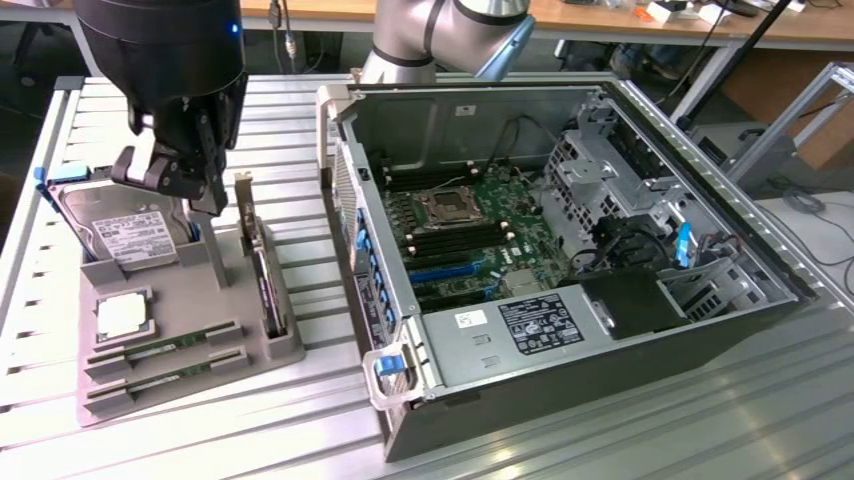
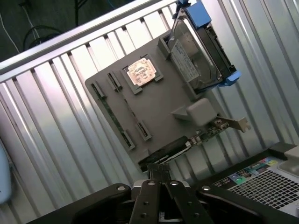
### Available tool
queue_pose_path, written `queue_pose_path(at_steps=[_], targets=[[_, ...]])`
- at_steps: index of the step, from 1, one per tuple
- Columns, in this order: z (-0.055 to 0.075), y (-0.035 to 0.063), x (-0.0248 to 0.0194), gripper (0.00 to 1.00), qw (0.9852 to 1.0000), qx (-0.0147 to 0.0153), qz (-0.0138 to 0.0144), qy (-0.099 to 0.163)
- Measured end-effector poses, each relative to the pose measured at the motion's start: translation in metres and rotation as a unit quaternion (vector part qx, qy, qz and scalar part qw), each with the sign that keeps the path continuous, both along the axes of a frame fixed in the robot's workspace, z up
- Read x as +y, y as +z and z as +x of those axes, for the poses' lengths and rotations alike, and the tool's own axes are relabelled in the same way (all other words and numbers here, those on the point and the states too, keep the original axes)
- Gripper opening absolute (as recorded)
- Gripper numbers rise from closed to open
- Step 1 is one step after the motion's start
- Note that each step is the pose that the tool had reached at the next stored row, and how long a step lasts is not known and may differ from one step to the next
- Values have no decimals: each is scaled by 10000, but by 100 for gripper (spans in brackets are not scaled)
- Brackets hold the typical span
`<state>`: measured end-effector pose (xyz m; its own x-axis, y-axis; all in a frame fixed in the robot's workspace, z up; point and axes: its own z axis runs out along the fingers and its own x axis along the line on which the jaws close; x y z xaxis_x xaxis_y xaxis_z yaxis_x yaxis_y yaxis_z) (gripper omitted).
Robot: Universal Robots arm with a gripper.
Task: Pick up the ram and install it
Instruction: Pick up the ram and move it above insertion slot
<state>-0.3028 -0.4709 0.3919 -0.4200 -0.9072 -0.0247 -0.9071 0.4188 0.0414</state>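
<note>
Pressed together with nothing between its fingers, the claw (image 1: 187,195) hangs from the arm over the far end of a grey fixture tray (image 1: 200,340) that sits on the slatted metal table (image 1: 307,290) at the exterior view's left. In that view it is over the hard drive (image 1: 134,235) in its blue-tabbed carrier, just beside the dark expansion card (image 1: 260,270) that stands on edge along the tray's side nearer the computer. The ram (image 1: 158,352) lies well apart from the claw, at the tray's near end: green sticks standing on edge, one behind the other, each resting in its own pair of grey holders and untouched. The square silver processor chip (image 1: 120,316) sits between the ram and the hard drive, so it lies between the claw and the ram. In the wrist view the claw (image 2: 159,172) looks down on the whole tray (image 2: 163,105) from above, with a ram stick (image 2: 112,114) along the tray's edge farthest from the hard drive (image 2: 196,56), the processor chip (image 2: 141,71) beside it, and the expansion card (image 2: 187,144) nearest the closed fingertips. The open computer case (image 1: 561,340) lies on its side at the exterior view's right, its motherboard (image 1: 467,230) exposed.
</note>
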Motion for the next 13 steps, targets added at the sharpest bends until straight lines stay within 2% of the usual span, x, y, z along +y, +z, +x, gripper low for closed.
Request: queue_pose_path(at_steps=[7,10,13], targets=[[0,0,0,10,9997,0,0,238],[0,0,0,10,9990,0,0,447],[0,0,0,10,9986,0,0,538]])
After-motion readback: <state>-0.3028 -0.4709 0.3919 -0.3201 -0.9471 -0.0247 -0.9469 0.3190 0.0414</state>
